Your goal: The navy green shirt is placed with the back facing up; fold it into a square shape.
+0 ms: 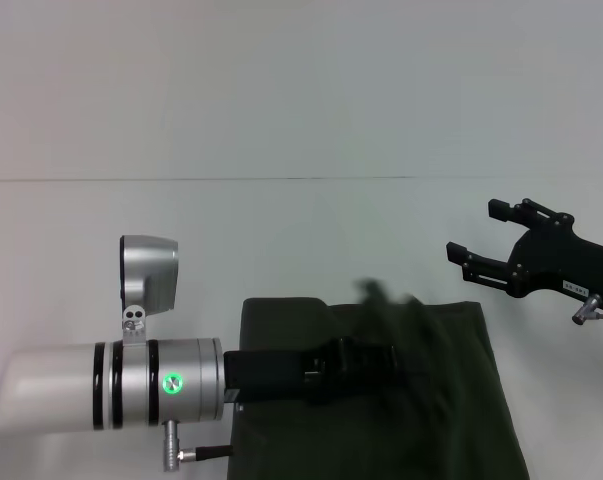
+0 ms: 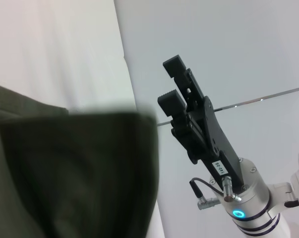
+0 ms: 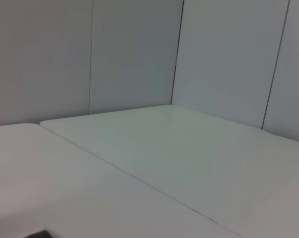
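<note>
Left gripper (image 1: 381,360) raised, reaching rightward; right gripper (image 1: 478,238) raised, jaws apart.

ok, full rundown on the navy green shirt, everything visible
The navy green shirt is dark olive, soft-looking fabric, plain on the side showing; no lettering is visible. It lies on the white table at the near edge, already partly folded into a roughly rectangular block with a straight far edge. The left pincer reaches over its middle, where a blurred flap rises; whether it grips the cloth is unclear. The right pincer hangs open, apart from the shirt's far right corner.
</note>
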